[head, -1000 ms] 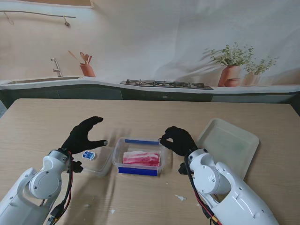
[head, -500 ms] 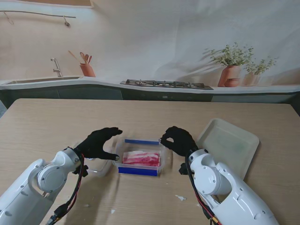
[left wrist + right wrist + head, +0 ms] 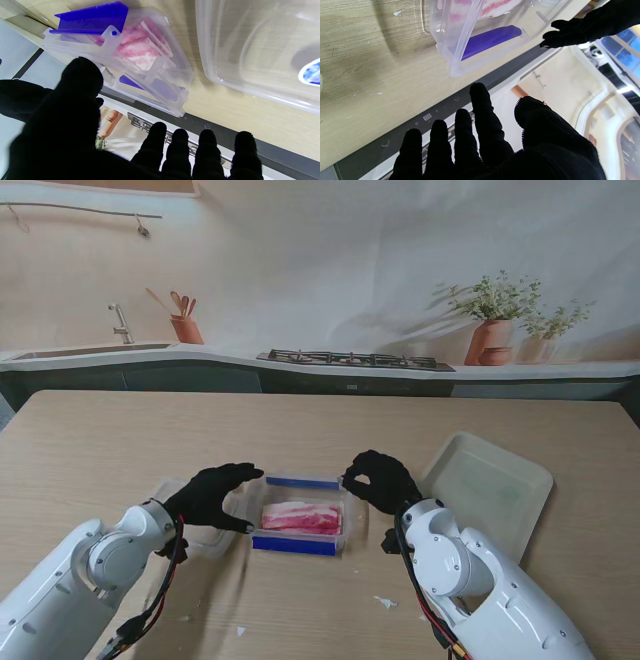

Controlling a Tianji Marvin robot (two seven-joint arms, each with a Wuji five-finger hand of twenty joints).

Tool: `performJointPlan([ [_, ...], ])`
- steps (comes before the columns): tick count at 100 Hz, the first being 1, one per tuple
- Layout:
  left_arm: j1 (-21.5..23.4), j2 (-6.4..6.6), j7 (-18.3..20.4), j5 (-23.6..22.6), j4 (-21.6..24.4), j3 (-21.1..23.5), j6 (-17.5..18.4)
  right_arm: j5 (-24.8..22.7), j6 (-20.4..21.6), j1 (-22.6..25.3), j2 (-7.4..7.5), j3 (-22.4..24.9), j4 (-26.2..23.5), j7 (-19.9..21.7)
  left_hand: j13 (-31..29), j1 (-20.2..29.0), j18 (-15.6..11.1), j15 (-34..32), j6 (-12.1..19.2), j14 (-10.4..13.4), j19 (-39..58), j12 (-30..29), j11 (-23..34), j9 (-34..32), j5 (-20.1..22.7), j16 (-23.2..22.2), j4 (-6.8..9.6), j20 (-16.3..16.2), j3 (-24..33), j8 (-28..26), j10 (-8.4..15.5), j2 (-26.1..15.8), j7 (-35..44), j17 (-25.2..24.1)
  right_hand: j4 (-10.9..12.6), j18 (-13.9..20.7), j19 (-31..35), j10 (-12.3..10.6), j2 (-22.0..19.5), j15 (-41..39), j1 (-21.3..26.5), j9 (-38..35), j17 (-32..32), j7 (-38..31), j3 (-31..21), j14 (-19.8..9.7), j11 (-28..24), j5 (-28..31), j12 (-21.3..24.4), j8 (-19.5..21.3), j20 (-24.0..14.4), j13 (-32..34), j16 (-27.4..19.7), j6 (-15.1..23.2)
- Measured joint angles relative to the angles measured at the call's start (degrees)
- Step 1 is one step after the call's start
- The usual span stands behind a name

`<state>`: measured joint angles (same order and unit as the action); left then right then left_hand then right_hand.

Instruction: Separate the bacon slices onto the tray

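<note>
Plainly, both black-gloved hands hold nothing: the left hand (image 3: 212, 494) has its fingers (image 3: 178, 147) spread and thumb apart, just beside the left end of the clear container (image 3: 297, 516); the right hand (image 3: 380, 479) hovers loosely curled at its right end, fingers (image 3: 483, 120) parted. Bacon slices (image 3: 301, 517) lie stacked inside the container. A clear lid (image 3: 250, 47) lies to its left, and the tray (image 3: 487, 488) sits right, behind the right hand.

no readable text, blue lid sticker (image 3: 311, 73) illegible
</note>
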<state>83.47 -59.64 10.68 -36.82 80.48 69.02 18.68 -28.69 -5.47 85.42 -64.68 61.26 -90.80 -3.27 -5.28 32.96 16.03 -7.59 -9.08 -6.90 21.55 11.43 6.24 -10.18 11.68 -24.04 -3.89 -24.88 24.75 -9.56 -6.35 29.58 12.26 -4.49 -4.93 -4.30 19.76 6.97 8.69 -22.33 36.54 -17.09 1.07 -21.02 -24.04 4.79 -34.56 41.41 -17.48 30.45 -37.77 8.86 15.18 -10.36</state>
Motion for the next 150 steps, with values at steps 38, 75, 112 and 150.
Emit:
performJointPlan([
  [38, -1.3, -0.01, 0.8, 0.1, -1.6, -1.7, -1.1, -0.9, 2.0, 0.6, 0.00, 0.7, -0.6, -0.9, 0.0, -1.0, 0.0, 0.0, 0.0, 0.0, 0.0, 1.2, -0.1, 0.0, 0.0, 0.0, 0.01, 0.0, -0.4, 0.0, 0.0, 0.0, 0.0, 0.0, 0.0, -0.1, 0.0, 0.0, 0.0, -0.5, 0.0, -0.1, -0.7, 0.0, 0.0, 0.4, 0.0, -0.8, 0.0, 0.0, 0.0, 0.4, 0.0, 0.6],
  [75, -1.9, 0.08, 1.6, 0.2, -1.6, -2.3, -1.7, 1.6, 8.0, -1.6, 0.78, -1.7, -4.0, 3.1, 0.0, -1.7, 0.0, 0.0, 0.0, 0.0, 0.0, 1.2, -0.1, 0.0, 0.0, 0.0, 0.00, -0.6, 0.1, 0.0, 0.0, 0.0, 0.0, 0.1, 0.0, -3.8, 6.3, 2.4, 0.7, -11.9, 0.0, -7.3, -13.9, 0.0, -3.9, 6.4, -3.1, -0.8, -1.5, -0.8, -1.4, 11.9, 5.7, 0.7],
  [112, -2.0, 0.10, 1.7, 0.2, -1.6, -2.4, -1.8, 8.3, -0.1, -11.8, 0.92, -11.9, -0.8, 9.3, 0.0, -1.8, 0.0, 0.0, 0.0, 0.0, 0.0, 1.2, -0.1, 0.0, 0.0, 0.0, 0.01, -0.6, 0.1, 0.0, 0.0, 0.1, 0.0, 0.1, 0.0, -4.4, 16.2, 3.3, 0.7, -12.6, 0.0, -8.4, -12.1, 0.0, -3.9, 7.0, -3.2, -0.7, -1.7, -0.8, 1.8, 12.6, 6.4, 0.6],
  [150, -2.4, 0.16, 1.7, 0.0, -1.8, -2.9, -1.7, 11.2, -6.9, -18.5, -0.99, -19.3, 5.3, 11.2, 0.0, -2.5, 0.0, 0.0, 0.0, 0.0, 0.0, 1.2, -0.2, 0.0, 0.0, 0.0, 0.00, -0.6, 0.6, 0.0, 0.0, 0.2, 0.0, 0.2, 0.0, -4.3, 21.3, 3.3, 0.7, -12.6, 0.0, -7.6, -8.8, 1.3, -3.9, 7.1, -3.2, -1.7, -1.8, -0.8, 4.7, 12.6, 6.4, -0.1],
])
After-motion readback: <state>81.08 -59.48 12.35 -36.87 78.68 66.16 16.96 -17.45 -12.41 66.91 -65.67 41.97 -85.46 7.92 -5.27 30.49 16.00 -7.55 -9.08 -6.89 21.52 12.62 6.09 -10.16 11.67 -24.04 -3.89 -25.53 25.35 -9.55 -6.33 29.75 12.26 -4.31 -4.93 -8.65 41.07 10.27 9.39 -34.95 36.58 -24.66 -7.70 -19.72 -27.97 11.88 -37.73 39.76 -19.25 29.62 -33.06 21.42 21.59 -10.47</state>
